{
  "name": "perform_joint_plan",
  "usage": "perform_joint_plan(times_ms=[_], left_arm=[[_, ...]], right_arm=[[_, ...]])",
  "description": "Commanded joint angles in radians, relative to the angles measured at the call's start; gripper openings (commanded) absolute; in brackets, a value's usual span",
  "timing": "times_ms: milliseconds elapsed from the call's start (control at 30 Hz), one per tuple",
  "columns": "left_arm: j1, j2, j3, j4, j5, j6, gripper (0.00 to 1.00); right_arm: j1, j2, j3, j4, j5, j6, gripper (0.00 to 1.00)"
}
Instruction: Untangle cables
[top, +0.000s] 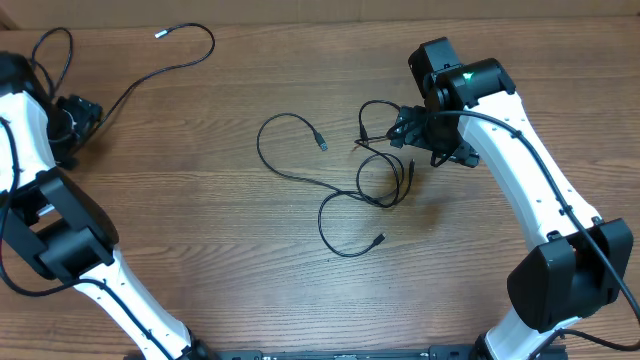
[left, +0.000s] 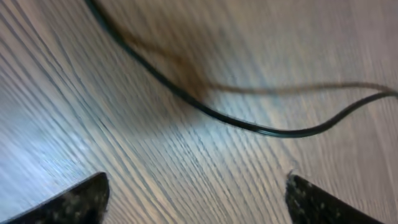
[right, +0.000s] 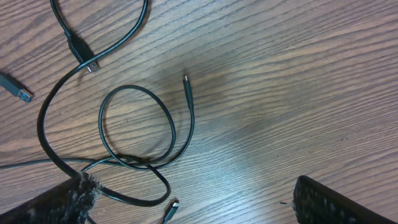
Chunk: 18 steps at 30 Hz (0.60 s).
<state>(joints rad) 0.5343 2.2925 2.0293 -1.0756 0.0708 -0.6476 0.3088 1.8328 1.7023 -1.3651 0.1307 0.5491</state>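
Right gripper (right: 196, 186) job by the looks: wide open, empty, cables (right: 132, 160) knotted just ahead, bunched toward its left side. Left gripper (left: 198, 186) also wide, off by one loose strand (left: 273, 131).

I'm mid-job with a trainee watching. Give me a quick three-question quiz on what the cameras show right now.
1. True or false: the right gripper has its fingers open and holds nothing.
2. The separated cable lies: A) near the left gripper; B) inside the tangle; C) between the right gripper's fingers.
3. Which gripper is nearest the tangled cables?
Key: 1 true; 2 A; 3 the right one.
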Motion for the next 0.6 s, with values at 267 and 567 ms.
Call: perform_joint_plan(times_ms=[267, 567], left_arm=[[0.002, -0.02, -0.161, 0.201, 0.042, -0.185, 0.91], [0.002, 0.021, -0.177, 0.325, -0.007, -0.031, 0.95]], right_arm=[[-0.001, -0.03, 0.02, 0.003, 0.007, 0.001, 1.0], [-0.001, -0.03, 0.02, 0.003, 0.007, 0.001, 1.0]])
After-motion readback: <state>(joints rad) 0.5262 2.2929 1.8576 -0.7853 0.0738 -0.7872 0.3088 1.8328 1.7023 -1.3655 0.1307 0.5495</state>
